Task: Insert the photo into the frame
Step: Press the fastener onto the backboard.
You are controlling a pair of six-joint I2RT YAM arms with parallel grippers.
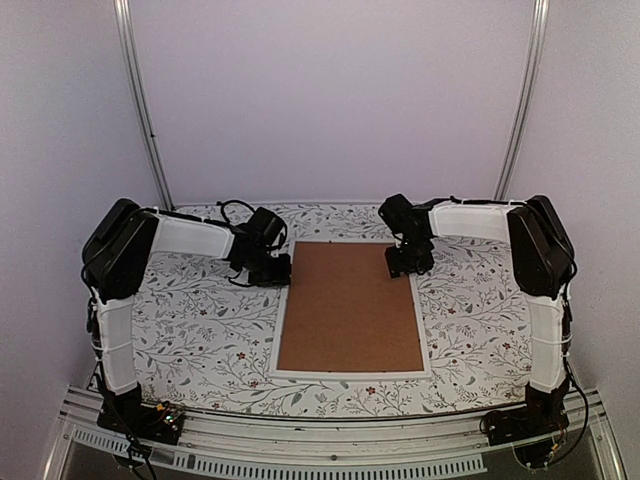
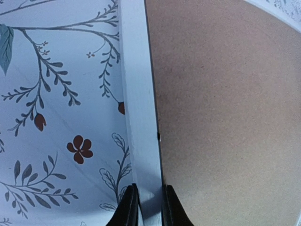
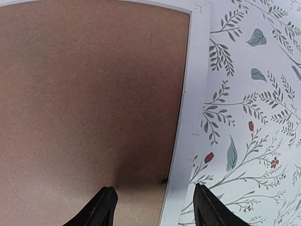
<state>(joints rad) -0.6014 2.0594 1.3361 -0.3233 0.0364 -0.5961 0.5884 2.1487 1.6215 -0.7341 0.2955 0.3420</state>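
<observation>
The frame (image 1: 350,374) lies flat, its narrow white border around a brown board (image 1: 350,305) that fills it. Its left border passes between the close fingers of my left gripper (image 2: 149,202). Its right border lies below my right gripper (image 3: 154,202), between the wide-apart fingers.

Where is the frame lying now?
In the top view, the frame lies flat at the middle of the table, its brown backing board facing up.

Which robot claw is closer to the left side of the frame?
Left. The left gripper straddles the left border of the frame near its far corner; the right gripper hangs over the opposite border, the brown board between them.
</observation>
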